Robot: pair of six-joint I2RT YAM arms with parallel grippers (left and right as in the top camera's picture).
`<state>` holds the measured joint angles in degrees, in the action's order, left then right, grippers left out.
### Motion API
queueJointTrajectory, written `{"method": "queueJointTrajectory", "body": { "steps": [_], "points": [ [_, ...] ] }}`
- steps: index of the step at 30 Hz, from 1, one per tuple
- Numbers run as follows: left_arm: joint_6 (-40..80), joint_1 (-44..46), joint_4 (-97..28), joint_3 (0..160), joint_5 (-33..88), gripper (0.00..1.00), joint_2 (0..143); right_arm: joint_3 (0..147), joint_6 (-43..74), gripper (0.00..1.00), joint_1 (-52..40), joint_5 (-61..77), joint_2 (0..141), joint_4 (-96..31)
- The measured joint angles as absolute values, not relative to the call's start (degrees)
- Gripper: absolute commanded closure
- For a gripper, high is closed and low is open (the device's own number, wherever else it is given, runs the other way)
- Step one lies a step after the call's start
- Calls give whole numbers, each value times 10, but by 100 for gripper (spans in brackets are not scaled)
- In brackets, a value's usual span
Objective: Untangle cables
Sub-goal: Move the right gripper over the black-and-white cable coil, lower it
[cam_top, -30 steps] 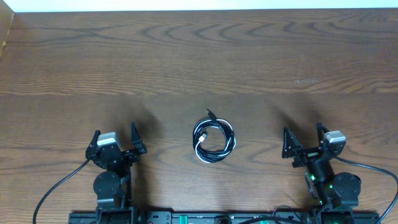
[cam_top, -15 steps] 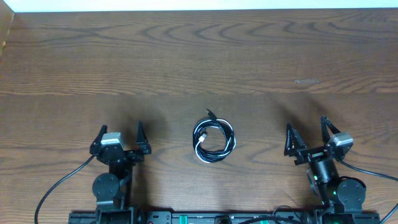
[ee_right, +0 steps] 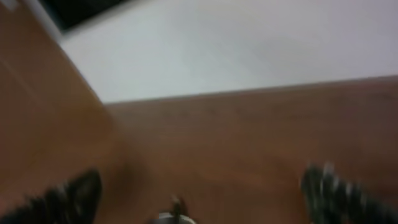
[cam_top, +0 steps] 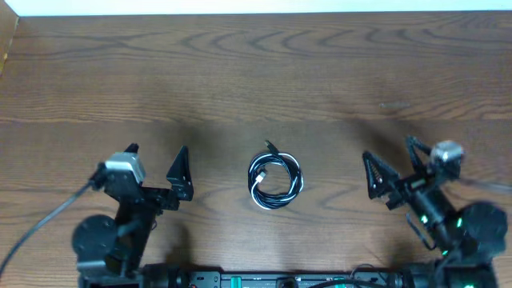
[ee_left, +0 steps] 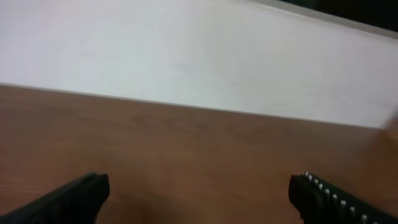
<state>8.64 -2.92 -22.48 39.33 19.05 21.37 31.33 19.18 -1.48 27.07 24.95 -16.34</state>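
The cables (cam_top: 275,180) lie in one small coil of black and white cord at the middle of the wooden table (cam_top: 256,72), with a plug end poking out at the top. My left gripper (cam_top: 158,160) hangs open to the coil's left, well apart from it. My right gripper (cam_top: 394,162) is open on the coil's right, also apart. The left wrist view shows my left gripper (ee_left: 199,199) wide open over bare wood, with no cables in sight. In the blurred right wrist view, a bit of the cables (ee_right: 177,210) peeks in at the bottom edge between the spread jaws of my right gripper (ee_right: 199,196).
A white wall (ee_left: 199,56) runs along the table's far edge. The arms' thick black wires (cam_top: 40,232) trail off near the front edge by the bases.
Both arms have risen and reached away from their bases. Both grippers stay open. The coil has not moved.
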Motion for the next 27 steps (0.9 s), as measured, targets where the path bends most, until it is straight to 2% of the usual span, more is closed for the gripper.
{"method": "queueJointTrajectory", "body": {
  "steps": [5, 8, 14, 17, 22, 27],
  "points": [
    [106, -29, -345, 499, 278, 2, 313, 444, 181, 1, -19, 315, 402, -355],
    [110, -29, -390, 532, 314, 2, 366, 493, 169, 1, -30, 328, 492, -416],
    [121, -29, -417, 537, 363, 2, 397, 515, 161, 1, -38, 408, 610, -383],
    [111, -29, -472, 539, 386, 2, 396, 516, 148, 1, -49, 426, 646, -385],
    [66, -24, -617, 541, 402, 2, 409, 516, 128, 1, -108, 364, 672, -409],
    [18, 1, -662, 541, 399, 2, 443, 516, 128, 1, -202, 276, 672, -387]
  ]
}}
